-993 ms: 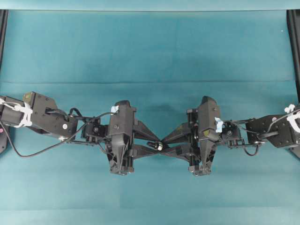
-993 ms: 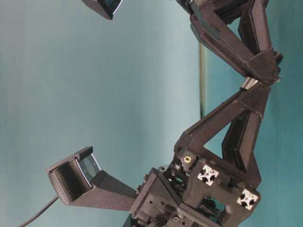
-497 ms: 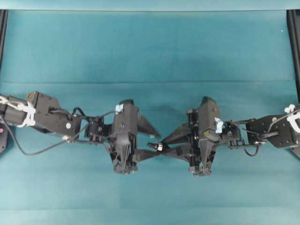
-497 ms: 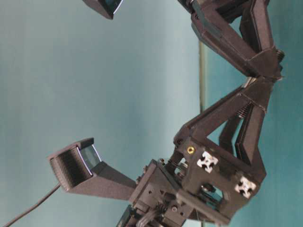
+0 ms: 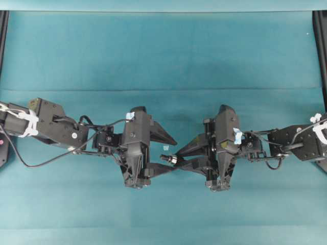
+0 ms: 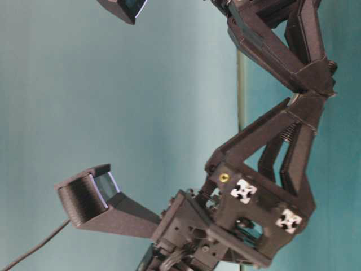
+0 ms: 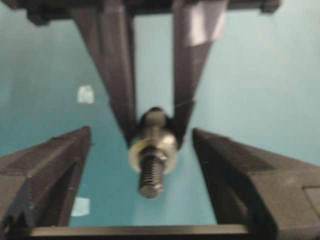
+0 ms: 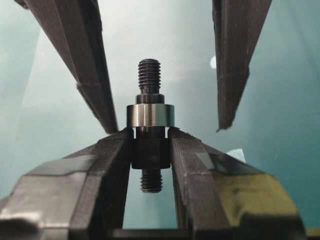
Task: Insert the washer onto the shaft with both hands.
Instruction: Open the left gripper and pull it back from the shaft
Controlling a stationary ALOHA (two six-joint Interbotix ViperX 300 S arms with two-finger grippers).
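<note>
I can read no text, number or brand anywhere from my station: the blue tape tags (image 5: 237, 135) on the gripper bodies are blank, the pale tape scraps (image 7: 85, 94) on the table carry no writing, and the white cross-shaped marks (image 6: 243, 191) on the near black housing are shapes only, not letters

Even bright light; left wrist view blurred.
</note>
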